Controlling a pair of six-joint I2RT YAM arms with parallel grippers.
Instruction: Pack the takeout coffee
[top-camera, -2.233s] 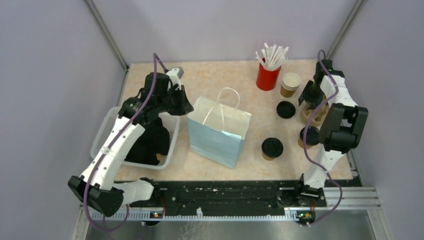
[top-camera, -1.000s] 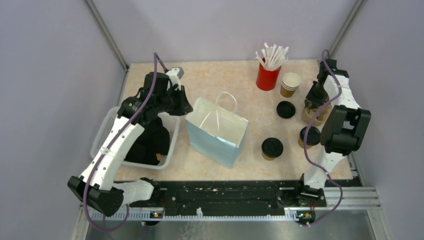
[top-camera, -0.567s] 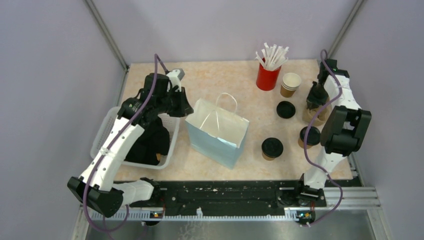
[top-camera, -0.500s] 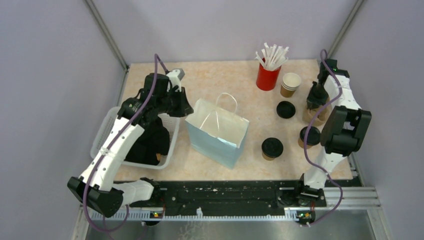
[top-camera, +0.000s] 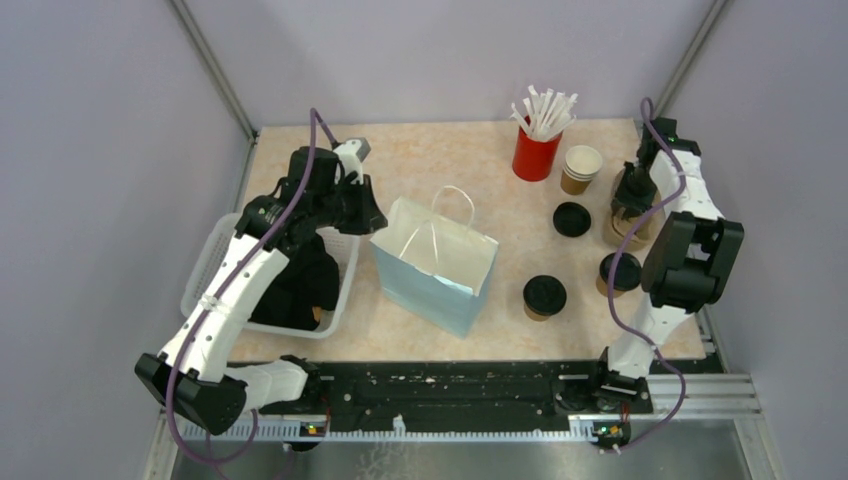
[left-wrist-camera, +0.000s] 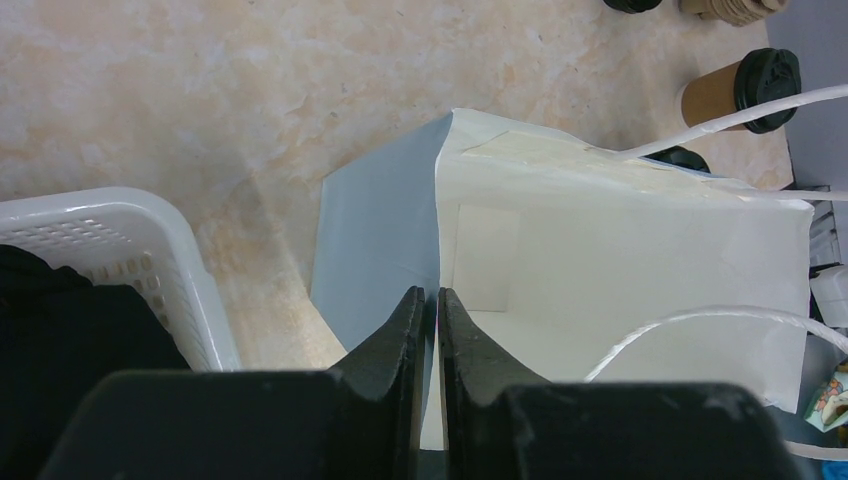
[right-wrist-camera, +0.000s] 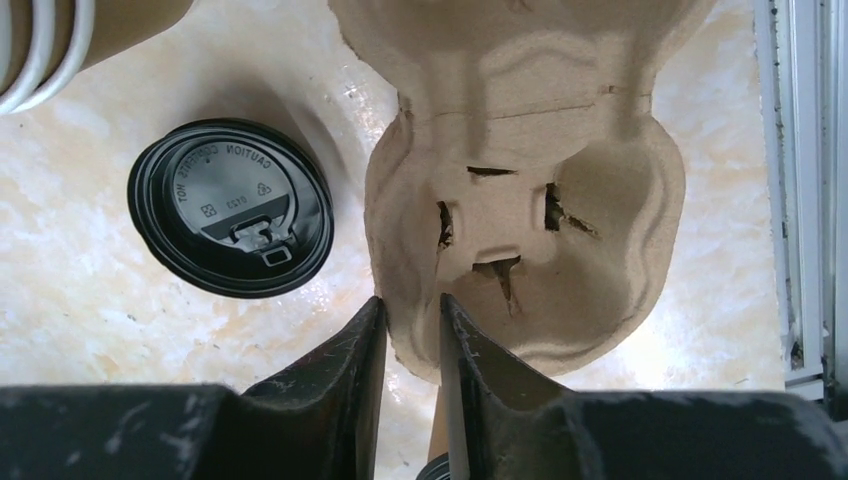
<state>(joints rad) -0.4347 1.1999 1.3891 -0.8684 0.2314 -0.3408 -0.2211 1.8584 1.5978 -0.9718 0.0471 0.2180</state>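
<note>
Step in hand: staging for loading, not yet loading. Nothing packed so far, judging from the bare white interior of the pale blue bag (left-wrist-camera: 600, 240) in the left wrist view.

Left gripper (left-wrist-camera: 428, 300): pressed together on the bag's upper rim at the corner nearest the white basket (top-camera: 215, 265). Pinching the paper wall and holding the mouth spread, with the bag upright near the middle of the table (top-camera: 450, 150).

Right gripper (right-wrist-camera: 412, 305): set astride the near wall of the pulp cup carrier (right-wrist-camera: 530, 200), one finger outside and one over the well, with only a narrow gap between. Cannot tell whether clamped or merely straddling.

Location of the takeout coffee:
- First lidded cup (top-camera: 544, 296): standing on the table between the bag and the right arm.
- Second lidded cup (top-camera: 620, 272): close against the right forearm, on the near side of the carrier.
- Both outside the carrier and the bag.
- Loose black lid (right-wrist-camera: 232, 222): lying flat just beside the carrier.
- Stack of open cups (top-camera: 581, 165): beyond the lid, next to the red cup of straws (top-camera: 537, 150).

Next move, as a judgement:
- Confirm a firm pinch on the carrier wall before lifting; thin moulded pulp, likely to flex or tear at the edge.
- Keep the carrier level.
- Either seat the lidded cups in the wells first, or lower the carrier through the bag mouth.
- Hold the left pinch while loading, to prevent the mouth folding shut
</note>
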